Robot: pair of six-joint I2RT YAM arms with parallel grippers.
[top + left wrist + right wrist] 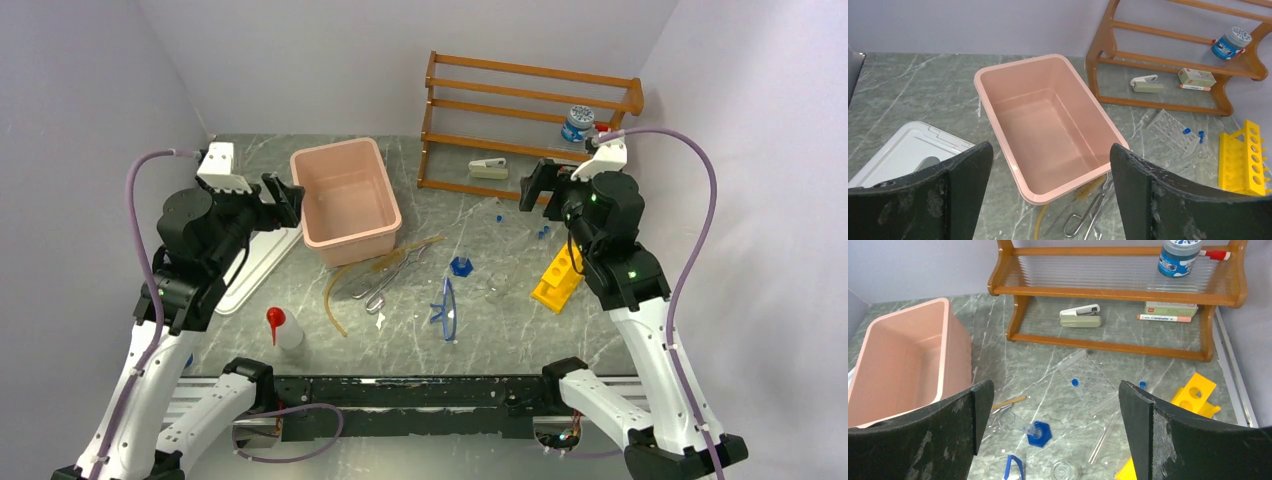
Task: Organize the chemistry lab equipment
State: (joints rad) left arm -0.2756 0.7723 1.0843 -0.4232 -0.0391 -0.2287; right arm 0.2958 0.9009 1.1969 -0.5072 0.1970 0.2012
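Observation:
Loose equipment lies on the table in front of a pink bin [345, 195]: blue-framed goggles [445, 310], metal tongs [385, 285], amber tubing [335, 295], a red-capped wash bottle [283, 328], a blue hexagonal piece [461, 266], a small glass [497, 289] and a yellow holed rack [558, 276]. My left gripper [285, 195] is open and empty, held above the bin's left rim. In the left wrist view [1050, 150] it looks down at the bin [998, 107] and tongs [1088, 215]. My right gripper [535, 185] is open and empty, held high in front of the shelf.
A wooden shelf [520, 110] at the back holds a blue-labelled jar [577, 123], a stapler [1079, 316] and a small box. A white lid [255, 265] lies left of the bin. A clear holed tray [1087, 377] and small blue caps lie before the shelf.

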